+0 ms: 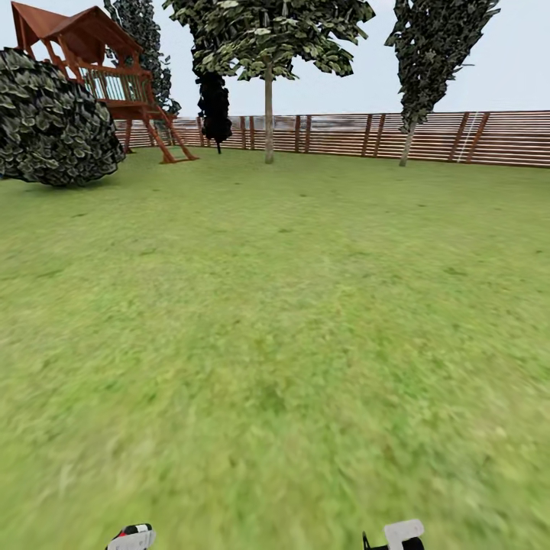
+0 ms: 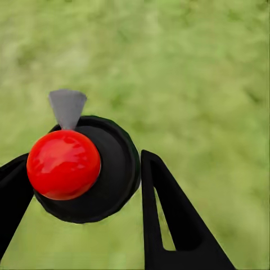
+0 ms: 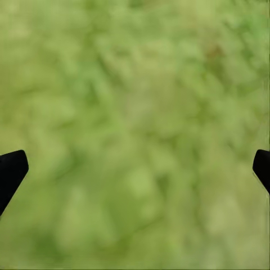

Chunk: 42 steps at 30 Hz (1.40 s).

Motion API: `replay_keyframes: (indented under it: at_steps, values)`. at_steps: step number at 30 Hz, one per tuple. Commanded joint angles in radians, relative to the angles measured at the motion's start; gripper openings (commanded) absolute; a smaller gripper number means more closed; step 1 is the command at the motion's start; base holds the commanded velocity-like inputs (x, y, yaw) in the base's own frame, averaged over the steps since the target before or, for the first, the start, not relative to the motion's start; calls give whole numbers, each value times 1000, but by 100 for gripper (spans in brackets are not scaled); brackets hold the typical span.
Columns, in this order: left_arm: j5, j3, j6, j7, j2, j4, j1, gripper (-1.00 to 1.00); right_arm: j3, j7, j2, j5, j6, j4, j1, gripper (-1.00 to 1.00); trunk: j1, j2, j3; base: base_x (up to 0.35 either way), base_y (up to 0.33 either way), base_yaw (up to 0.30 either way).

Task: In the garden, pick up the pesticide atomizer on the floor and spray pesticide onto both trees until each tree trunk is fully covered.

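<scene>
Your left gripper [image 2: 84, 185] was clamped on the small dark green-black pesticide atomizer [image 2: 90, 169] with its round red top, carried above the green lawn [image 1: 275, 344]. Far ahead, a pale-trunked tree [image 1: 269, 114] with a patchy green canopy stood before the brown slatted wooden fence [image 1: 458, 137]. Your right gripper [image 3: 135, 169] hung spread wide, holding nothing.

A wide green lawn [image 1: 275, 328] is stretching away under a pale, even sky. A brown slatted wooden fence [image 1: 428, 137] is running along the far edge. A reddish wooden play tower [image 1: 99, 69] is standing at the far left, with a big round leafy bush [image 1: 50, 122] sitting just in front of it. Dark narrow cone-shaped trees [image 1: 435, 53] are rising by the fence.
</scene>
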Motion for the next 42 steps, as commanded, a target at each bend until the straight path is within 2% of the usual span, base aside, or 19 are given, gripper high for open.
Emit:
replay_keyframes:
  at_steps: [1, 42]
  values:
    - [0, 1, 0, 0, 0, 0, 0, -100, 0, 0, 0, 0, 0, 0, 0, 100, 0, 0, 0, 338, 0, 0]
    - [0, 0, 0, 1, 0, 0, 0, -100, 0, 0, 0, 0, 0, 0, 0, 100, 0, 0, 0, 338, 0, 0]
